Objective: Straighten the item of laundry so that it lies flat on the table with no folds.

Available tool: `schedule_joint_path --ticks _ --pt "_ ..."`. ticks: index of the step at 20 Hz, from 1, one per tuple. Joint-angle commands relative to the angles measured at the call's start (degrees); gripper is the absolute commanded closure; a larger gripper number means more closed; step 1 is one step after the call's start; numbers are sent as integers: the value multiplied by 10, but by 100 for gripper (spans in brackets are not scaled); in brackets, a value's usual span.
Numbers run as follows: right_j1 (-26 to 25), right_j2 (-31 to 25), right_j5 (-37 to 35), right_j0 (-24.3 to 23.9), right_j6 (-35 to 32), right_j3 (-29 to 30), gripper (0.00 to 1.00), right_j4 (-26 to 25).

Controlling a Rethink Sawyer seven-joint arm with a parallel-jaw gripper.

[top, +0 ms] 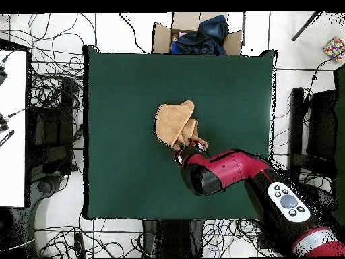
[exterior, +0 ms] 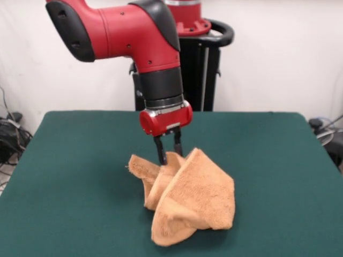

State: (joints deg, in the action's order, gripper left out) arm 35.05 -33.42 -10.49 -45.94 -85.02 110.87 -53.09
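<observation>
The orange-tan towel [exterior: 198, 198] lies crumpled and folded over itself near the middle of the dark green table [exterior: 75, 166]. Its upper edge is drawn up into a peak. My gripper [exterior: 169, 156] comes straight down from the red arm, and its two black fingers stand on either side of that raised fold, open. In the overhead view the towel [top: 172, 120] shows as a bunched lump on the table [top: 121, 94]. There the red wrist covers the gripper at the towel's lower right edge. No label shows.
The robot's black pedestal [exterior: 206, 69] stands behind the table's far edge. In the overhead view a cardboard box with dark cloth [top: 195, 34] sits just beyond the table's top edge. Cables cover the floor [top: 54, 101] all around.
</observation>
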Motion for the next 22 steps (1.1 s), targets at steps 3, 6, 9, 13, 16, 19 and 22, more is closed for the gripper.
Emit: schedule_joint_path --ticks 3,6,9,13,16,19,22 --pt "19 -29 -41 8 6 5 100 7" --pt "30 -21 -51 19 -5 13 100 18" --pt "51 -14 -49 25 -16 27 100 22" --pt "67 -19 -54 26 -16 38 100 34" --pt "114 -58 -82 -4 9 70 100 77" --pt "216 -145 -142 -67 59 124 100 186" --pt "323 -232 -204 -126 100 165 100 320"
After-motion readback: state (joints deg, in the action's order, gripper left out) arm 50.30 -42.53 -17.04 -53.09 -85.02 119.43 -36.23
